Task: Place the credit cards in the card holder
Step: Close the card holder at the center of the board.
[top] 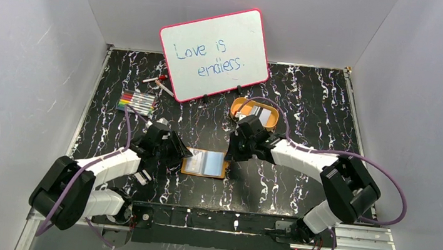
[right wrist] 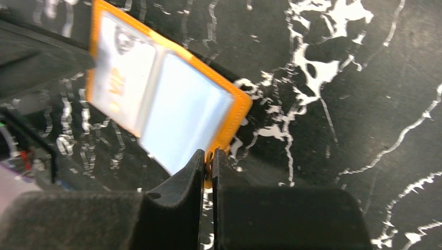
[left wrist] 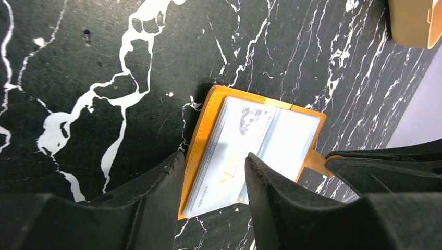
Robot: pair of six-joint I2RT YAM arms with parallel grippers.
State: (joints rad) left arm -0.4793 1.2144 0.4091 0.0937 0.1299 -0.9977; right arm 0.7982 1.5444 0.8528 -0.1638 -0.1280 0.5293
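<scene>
The orange-tan card holder (top: pixel 204 163) lies open on the table in front of the arms, clear sleeves up. A whitish card with gold lettering (left wrist: pixel 226 156) sits in its left sleeve; the right sleeve (right wrist: pixel 182 112) looks pale blue. My left gripper (top: pixel 183 153) is open, its fingers astride the holder's left page (left wrist: pixel 213 161). My right gripper (top: pixel 232 159) is shut on the holder's orange snap tab (right wrist: pixel 208 155) at its right edge. More credit cards (top: pixel 261 112) lie in the orange oval tray (top: pixel 241 105) behind the right gripper.
A pink-framed whiteboard (top: pixel 214 54) stands at the back centre. A row of coloured markers (top: pixel 138 101) lies at the back left, with a loose marker (top: pixel 159 82) by the board. White walls enclose the table on three sides.
</scene>
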